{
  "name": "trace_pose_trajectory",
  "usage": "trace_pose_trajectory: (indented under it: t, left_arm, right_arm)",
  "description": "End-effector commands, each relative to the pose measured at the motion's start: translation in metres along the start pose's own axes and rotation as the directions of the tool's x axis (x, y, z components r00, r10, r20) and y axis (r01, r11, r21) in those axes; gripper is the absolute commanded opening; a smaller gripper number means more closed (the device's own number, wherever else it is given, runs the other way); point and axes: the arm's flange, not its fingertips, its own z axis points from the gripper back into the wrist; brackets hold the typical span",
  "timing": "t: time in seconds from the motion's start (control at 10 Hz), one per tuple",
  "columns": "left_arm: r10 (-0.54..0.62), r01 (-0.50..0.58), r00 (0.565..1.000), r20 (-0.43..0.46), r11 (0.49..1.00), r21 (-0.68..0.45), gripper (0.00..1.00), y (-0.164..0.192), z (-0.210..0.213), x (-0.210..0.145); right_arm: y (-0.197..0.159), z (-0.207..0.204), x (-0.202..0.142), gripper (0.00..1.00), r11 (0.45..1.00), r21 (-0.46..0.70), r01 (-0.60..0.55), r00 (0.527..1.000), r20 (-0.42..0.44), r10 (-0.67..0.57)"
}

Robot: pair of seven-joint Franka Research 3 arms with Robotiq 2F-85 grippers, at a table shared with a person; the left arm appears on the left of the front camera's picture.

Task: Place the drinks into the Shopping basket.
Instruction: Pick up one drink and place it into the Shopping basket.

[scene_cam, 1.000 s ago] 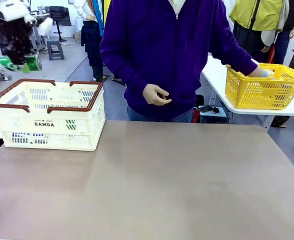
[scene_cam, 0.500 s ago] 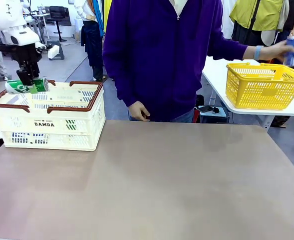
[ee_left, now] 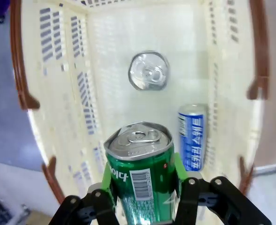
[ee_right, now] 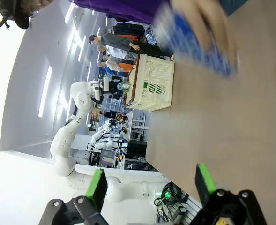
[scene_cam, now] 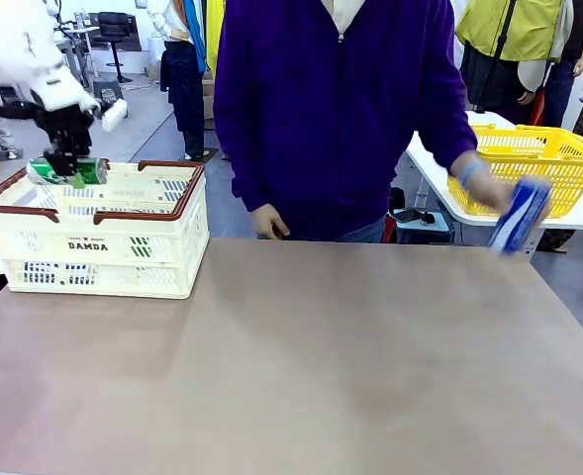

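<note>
The person's hand (scene_cam: 481, 184) has brought a blue metal can (scene_cam: 519, 215) down to centre right. Upper left, the left end effector (scene_cam: 70, 166) clamps a green metal can (ee_left: 140, 176) (sideways) above the cream slotted plastic crate (scene_cam: 93, 244); the right end effector (ee_right: 150, 185) gapes wide.

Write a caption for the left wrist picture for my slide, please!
The left gripper holds a green can over the Shopping basket, where a blue can lies near an upright can.

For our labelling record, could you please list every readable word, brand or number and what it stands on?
"DAMDA": black, on the side of the Shopping basket; the tiny line above is too small to read.
White lettering and barcode on the green can: not legible.
White lettering on the lying blue can inside it: too blurred.
The hand-held blue can: motion-blurred, unreadable.
</note>
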Motion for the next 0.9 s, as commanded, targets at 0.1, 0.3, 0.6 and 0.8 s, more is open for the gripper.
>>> trace_pose_trajectory:
  t: [0.1, 0.3, 0.6, 0.8]
  left_arm:
    - [-0.053, 0.053, 0.999, -0.013, 0.998, 0.046, 0.00, -0.008, -0.051, -0.006]
    - [-0.041, 0.041, 0.999, -0.016, 0.999, -0.005, 0.00, -0.008, -0.081, -0.005]
    - [-0.042, 0.044, 0.999, 0.027, 0.995, -0.087, 0.00, -0.001, -0.124, -0.005]
    - [0.012, -0.011, 1.000, 0.005, 0.992, -0.129, 0.00, 0.004, -0.148, -0.007]
  right_arm:
    - [0.006, -0.001, 0.003, 1.00, 1.000, 0.021, 0.012, 1.000, 0.015, -0.012]
    - [0.006, -0.001, 0.003, 1.00, 1.000, 0.021, 0.012, 1.000, 0.015, -0.012]
    - [0.020, 0.068, 0.000, 1.00, 0.993, -0.105, -0.048, 0.999, 0.002, 0.049]
    - [0.009, 0.034, 0.001, 1.00, 0.997, -0.066, -0.033, 0.999, 0.012, 0.034]
